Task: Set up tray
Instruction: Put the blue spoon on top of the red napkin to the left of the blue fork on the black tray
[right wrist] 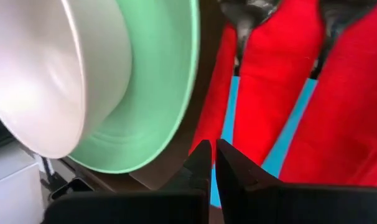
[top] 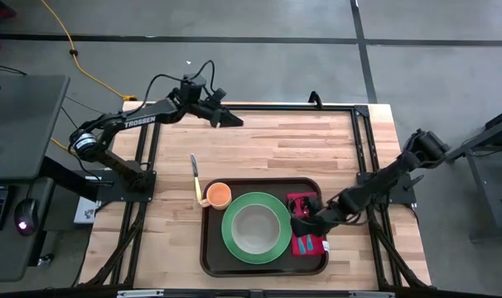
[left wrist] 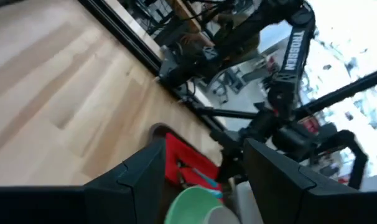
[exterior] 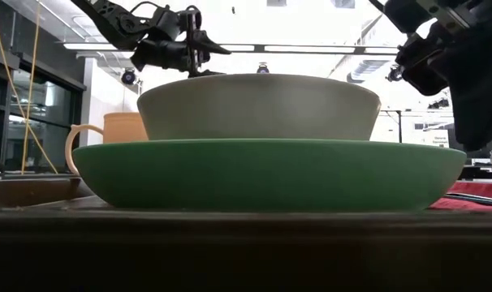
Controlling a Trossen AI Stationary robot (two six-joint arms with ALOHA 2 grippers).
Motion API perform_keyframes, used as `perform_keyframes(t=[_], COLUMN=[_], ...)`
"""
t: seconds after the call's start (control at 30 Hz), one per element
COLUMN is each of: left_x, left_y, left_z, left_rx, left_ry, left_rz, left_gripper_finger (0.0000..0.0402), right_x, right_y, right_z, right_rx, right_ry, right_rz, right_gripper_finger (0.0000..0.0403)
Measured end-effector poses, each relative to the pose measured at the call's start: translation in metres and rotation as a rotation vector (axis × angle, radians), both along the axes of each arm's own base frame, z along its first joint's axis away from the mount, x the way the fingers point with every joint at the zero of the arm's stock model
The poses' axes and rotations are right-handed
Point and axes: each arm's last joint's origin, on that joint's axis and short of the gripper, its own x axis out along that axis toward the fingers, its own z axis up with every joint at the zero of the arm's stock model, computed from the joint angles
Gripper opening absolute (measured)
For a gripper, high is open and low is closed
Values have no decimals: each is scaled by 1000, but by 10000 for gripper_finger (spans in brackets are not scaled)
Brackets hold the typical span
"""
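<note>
Green plate (top: 257, 228) on tray (top: 211, 257), right tool (top: 301, 217) (closed) over napkin (top: 305, 245)

Plate (top: 234, 240) hides much tray (top: 209, 257) floor (cutlery partly covered by right gripper).

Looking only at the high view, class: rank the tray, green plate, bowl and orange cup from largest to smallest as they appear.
1. tray, widest footprint
2. green plate
3. bowl, sitting on the plate
4. orange cup, smallest

All sit at about the same table height, so camera distance does not blur the ranking.
</note>
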Motion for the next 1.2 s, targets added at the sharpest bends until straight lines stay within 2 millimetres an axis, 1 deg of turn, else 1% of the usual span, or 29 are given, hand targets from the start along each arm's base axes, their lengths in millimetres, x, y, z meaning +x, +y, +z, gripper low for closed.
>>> perform_keyframes(t=[0.17,0.37,0.5,0.57,0.63,0.73,0.83,0.97,1.07,1.2], left_x=[-5,-12,-21,-29,-35,-45,-54,-65,-75,-84], left_y=[5,9,14,15,14,6,-6,-21,-31,-46], left_z=[-3,-10,-22,-28,-29,-30,-18,-9,0,-1], left_rx=[85,184,186,176,177,165,207,236,267,271], left_ry=[1,24,42,31,12,-8,-47,-54,-92,-101], left_rz=[-14,-28,-7,-10,2,22,37,100,126,166], left_gripper_finger=[244,244,244,244,244,244,244,244,244,244], right_x=[11,12,10,10,10,11,12,13,14,15], right_y=[6,7,6,6,7,7,5,1,-1,0], right_z=[4,9,10,10,11,11,11,10,11,11], right_rx=[-38,-73,-78,-63,-53,-41,-39,-47,-42,-34], right_ry=[12,73,114,116,120,115,113,126,125,114], right_rz=[-8,-9,-10,-10,-11,-12,-20,-32,-38,-39], right_gripper_finger=[0,0,0,0,0,0,0,0,1,6])
